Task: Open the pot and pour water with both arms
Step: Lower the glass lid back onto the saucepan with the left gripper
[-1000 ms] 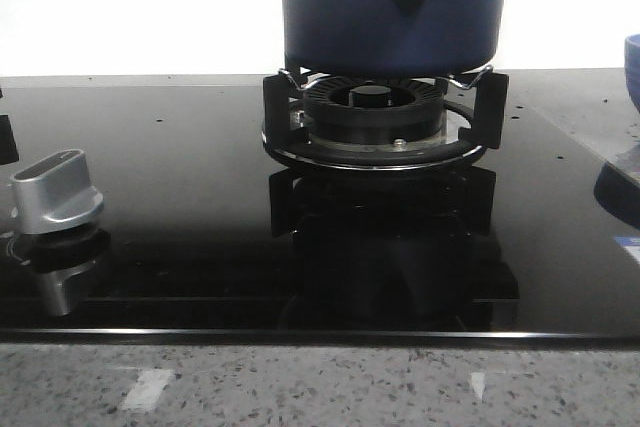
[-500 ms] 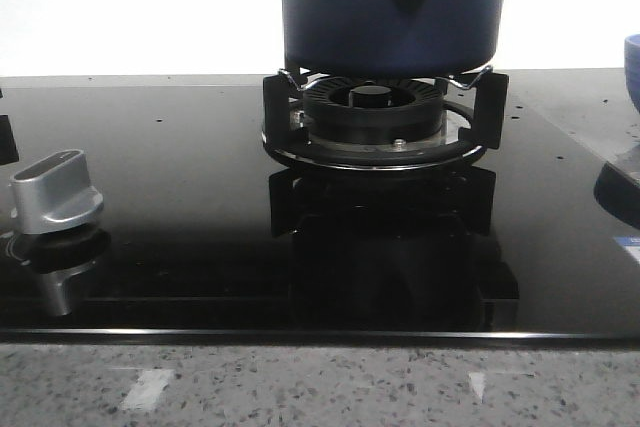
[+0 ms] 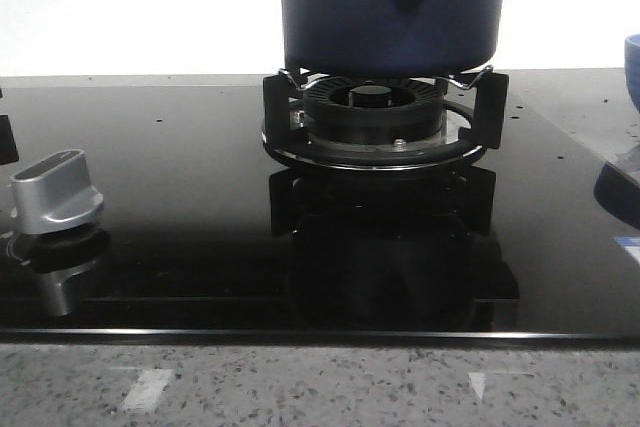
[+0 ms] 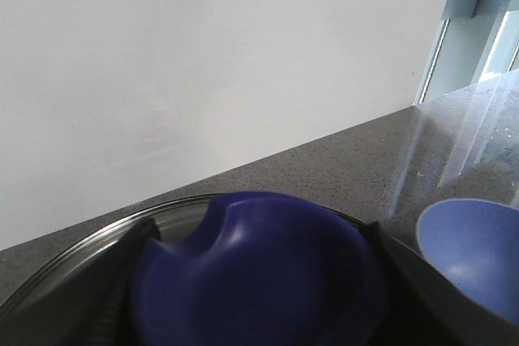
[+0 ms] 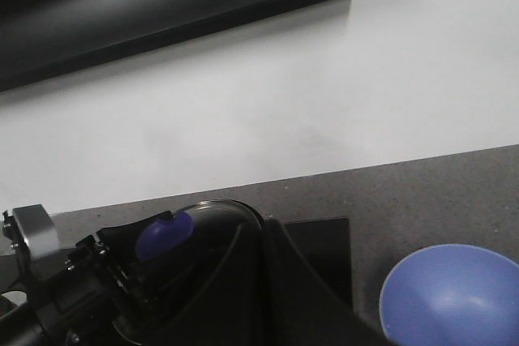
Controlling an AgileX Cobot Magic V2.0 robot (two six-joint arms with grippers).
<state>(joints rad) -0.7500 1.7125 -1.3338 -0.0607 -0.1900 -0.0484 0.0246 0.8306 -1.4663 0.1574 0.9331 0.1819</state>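
Left wrist view is showing my left fingers (image 4: 251,313) closing around the lid knob (image 4: 259,273); I'm reading them as grasping it. The pot (image 3: 392,7) is sitting on the burner (image 3: 375,119). Right fingers: I cannot tell; bowl (image 5: 454,296) nearby.

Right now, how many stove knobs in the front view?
1: a silver knob at the cooktop's left edge, left of the burner. Others may sit out of frame.

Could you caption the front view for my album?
Navy pot sitting on a gas burner, silver knob at left.
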